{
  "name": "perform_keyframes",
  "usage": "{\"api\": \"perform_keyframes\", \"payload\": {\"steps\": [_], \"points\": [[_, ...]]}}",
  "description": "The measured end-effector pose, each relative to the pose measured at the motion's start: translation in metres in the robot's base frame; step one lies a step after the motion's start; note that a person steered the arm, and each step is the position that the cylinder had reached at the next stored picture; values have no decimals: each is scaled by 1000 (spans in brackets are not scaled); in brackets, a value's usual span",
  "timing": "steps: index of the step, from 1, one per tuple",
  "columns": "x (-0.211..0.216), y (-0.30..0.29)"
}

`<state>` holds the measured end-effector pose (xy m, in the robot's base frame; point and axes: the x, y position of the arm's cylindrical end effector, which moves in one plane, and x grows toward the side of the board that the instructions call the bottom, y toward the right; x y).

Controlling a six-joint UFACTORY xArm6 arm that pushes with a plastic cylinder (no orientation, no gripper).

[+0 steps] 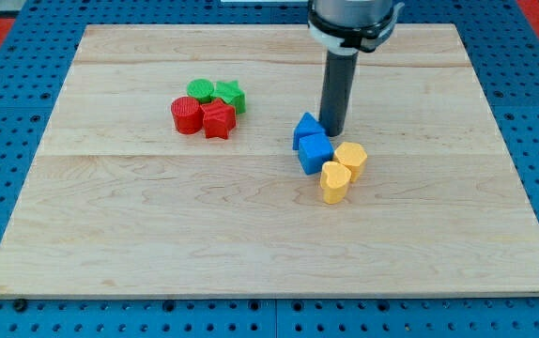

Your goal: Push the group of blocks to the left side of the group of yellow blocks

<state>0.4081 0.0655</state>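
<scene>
My tip (pixel 332 130) sits just behind the blue triangle block (pixel 306 127), with the blue cube (pixel 315 153) touching the yellow blocks (pixel 343 170). Red and green blocks (pixel 207 106) huddle well apart at the view's left. I see no writing. My rod has no fingers.

A pale wooden board (pixel 251 244) lies on a blue pegboard surface (pixel 16 56), evenly lit.
</scene>
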Motion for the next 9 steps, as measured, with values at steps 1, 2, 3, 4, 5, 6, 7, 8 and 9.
{"api": "perform_keyframes", "payload": {"steps": [1,2,3,4,5,6,7,8,9], "points": [[-7,-1],[-37,11],[-47,-57],[-38,-100],[-12,-80],[-6,-61],[-17,-50],[-10,-37],[3,-17]]}}
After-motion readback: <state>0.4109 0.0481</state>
